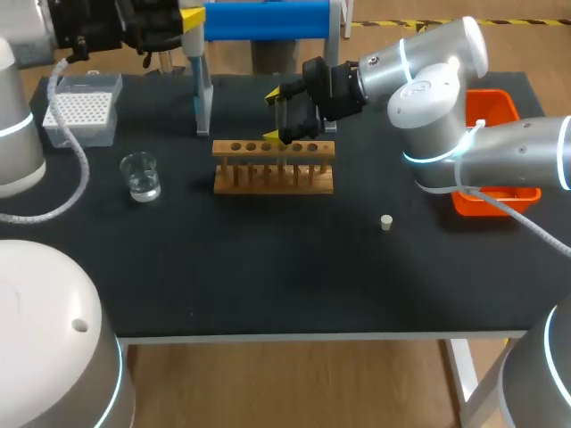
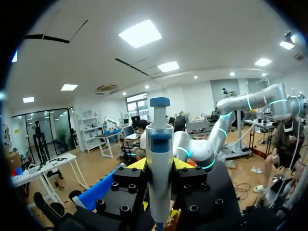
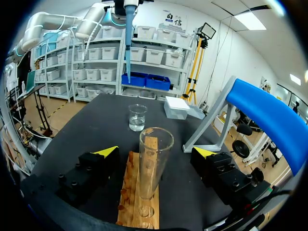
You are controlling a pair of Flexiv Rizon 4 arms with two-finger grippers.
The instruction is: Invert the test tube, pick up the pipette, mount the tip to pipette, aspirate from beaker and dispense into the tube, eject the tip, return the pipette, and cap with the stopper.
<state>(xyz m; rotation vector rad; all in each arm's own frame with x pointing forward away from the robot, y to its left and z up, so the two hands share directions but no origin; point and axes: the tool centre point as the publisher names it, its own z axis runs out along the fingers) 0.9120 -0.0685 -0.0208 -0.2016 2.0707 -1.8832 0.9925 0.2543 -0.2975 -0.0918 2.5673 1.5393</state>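
Presently the tube [image 3: 155, 161] stands upright, mouth up, in a hole of the rack [image 1: 272, 183], which sits mid-desk [image 1: 268, 276] toward the far edge. The right gripper [image 3: 155, 151] straddles the tube with both fingers released and apart from the glass, so the inversion step is judged complete. The left gripper [image 2: 160, 166] is clenched on the pipette [image 2: 160, 144], held vertical above the far part of the desk, just left of the rack; a tip is mounted. Step in hand, by judgement: the pipette is picked up and bringing it to the tube comes next. The tip box [image 1: 80, 109] sits at the far left corner. The beaker [image 1: 140, 176] is nearer the front, between box and rack, and the stopper [image 1: 386, 222] lies apart toward the right. The next move calls for bringing the pipette's tip over the tube in the rack, while the right gripper lifts clear of the tube without brushing it.
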